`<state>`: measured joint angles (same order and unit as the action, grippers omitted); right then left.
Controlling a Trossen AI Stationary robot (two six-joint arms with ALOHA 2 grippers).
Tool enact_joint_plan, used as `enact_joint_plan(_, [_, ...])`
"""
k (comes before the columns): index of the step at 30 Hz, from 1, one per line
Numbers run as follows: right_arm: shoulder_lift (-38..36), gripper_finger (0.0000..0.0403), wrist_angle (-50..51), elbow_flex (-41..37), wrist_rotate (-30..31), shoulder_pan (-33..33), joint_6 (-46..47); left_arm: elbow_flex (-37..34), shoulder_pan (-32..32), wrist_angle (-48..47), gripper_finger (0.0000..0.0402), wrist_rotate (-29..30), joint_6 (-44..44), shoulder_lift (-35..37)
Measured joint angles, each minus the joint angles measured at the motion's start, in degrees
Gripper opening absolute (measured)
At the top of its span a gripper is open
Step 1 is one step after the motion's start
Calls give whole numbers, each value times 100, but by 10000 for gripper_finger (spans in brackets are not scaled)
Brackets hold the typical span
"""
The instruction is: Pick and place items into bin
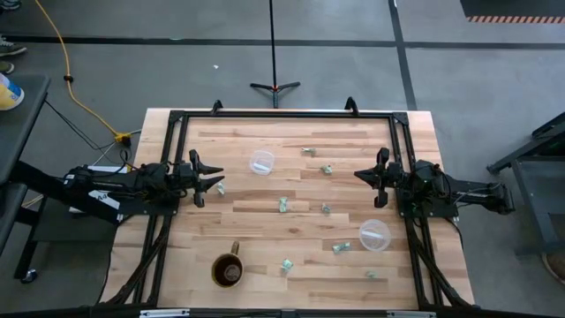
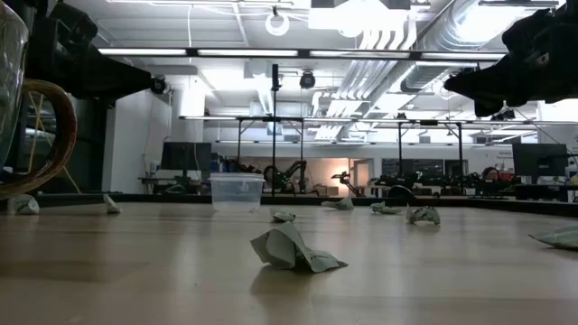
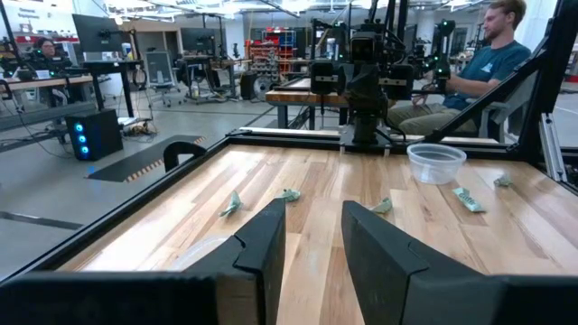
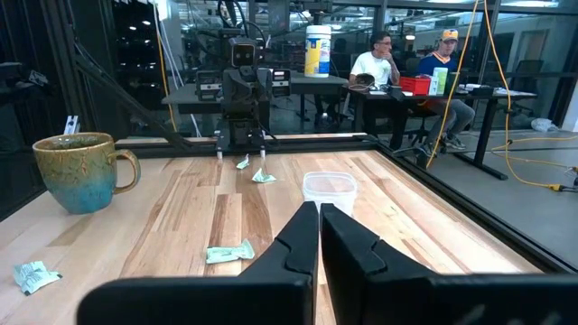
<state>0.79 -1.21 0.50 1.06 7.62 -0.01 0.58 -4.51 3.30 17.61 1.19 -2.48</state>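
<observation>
Several tiny pale green-and-white wrapped pieces lie scattered on the wooden table (image 1: 265, 225), for instance one in the middle (image 1: 282, 205), one farther back (image 1: 308, 151) and one nearer the front (image 1: 341, 247). One lies close in the low view (image 2: 293, 248). My left gripper (image 1: 216, 177) is open and empty at the table's left edge, with a piece (image 1: 220, 188) just beside its fingertips. In its wrist view (image 3: 312, 244) the fingers stand apart. My right gripper (image 1: 360, 176) is at the right edge, shut and empty, as its wrist view (image 4: 319, 236) shows.
A clear cup (image 1: 262, 162) stands at the far left of centre and another (image 1: 374, 235) at the near right. A glazed mug (image 1: 228, 269) stands near the front edge. A black frame (image 1: 282, 115) borders the table. People sit beyond the table (image 4: 384, 68).
</observation>
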Motion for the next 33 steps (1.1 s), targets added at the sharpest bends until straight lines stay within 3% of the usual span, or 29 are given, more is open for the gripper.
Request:
enact_joint_plan(19, [-2,8,-61,1,3,0,8,0,0,2,147,-2,0,0])
enact_joint_plan(25, [1,9,-327,4,-51,0,524,0,0,4,147,0,-8,0])
enact_joint_plan(30, [1,11,-644,6,126,0,402,-1,0,2,147,-72,-838,-1])
enact_joint_plan(33, [12,12,-648,6,421,0,161,0,0,159,147,209,-871,-2])
